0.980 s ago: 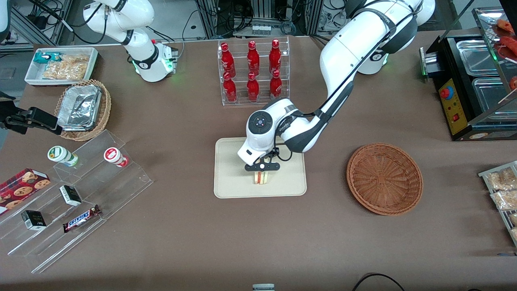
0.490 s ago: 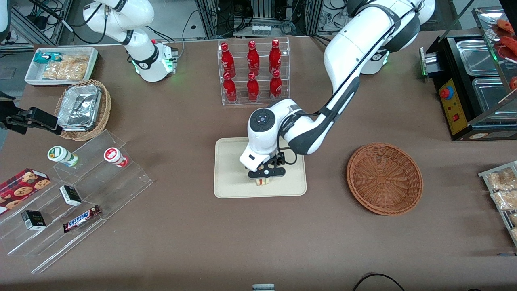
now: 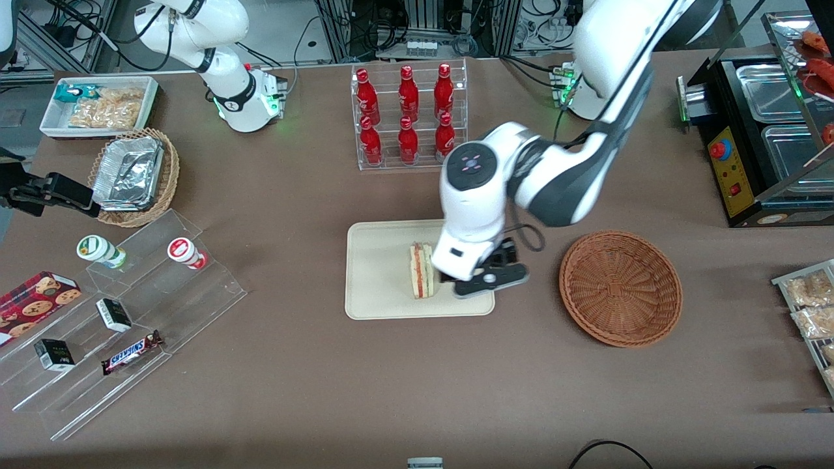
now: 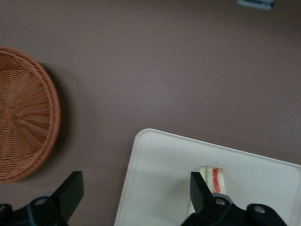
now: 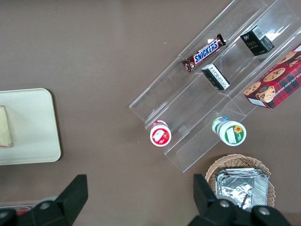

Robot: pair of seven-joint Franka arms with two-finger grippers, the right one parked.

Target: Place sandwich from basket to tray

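Sandwich (image 3: 421,270) stands on its edge on the tray (image 3: 378,286), filling stripes facing up, clear of the gripper. Gripper (image 3: 483,279) hangs above the tray's edge on the basket (image 3: 620,287) side, just beside the sandwich, fingers (image 4: 70,193) spread wide with nothing between them. Basket sits on the table (image 3: 313,378) toward the working arm's end, apart from the tray, with nothing in it.

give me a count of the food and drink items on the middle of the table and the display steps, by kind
Red bottles: 6
Sandwich, on the tray beside the open gripper: 1
Cups: 2
Small dark boxes: 2
Snickers bar: 1
Cookie box: 1
Total: 13
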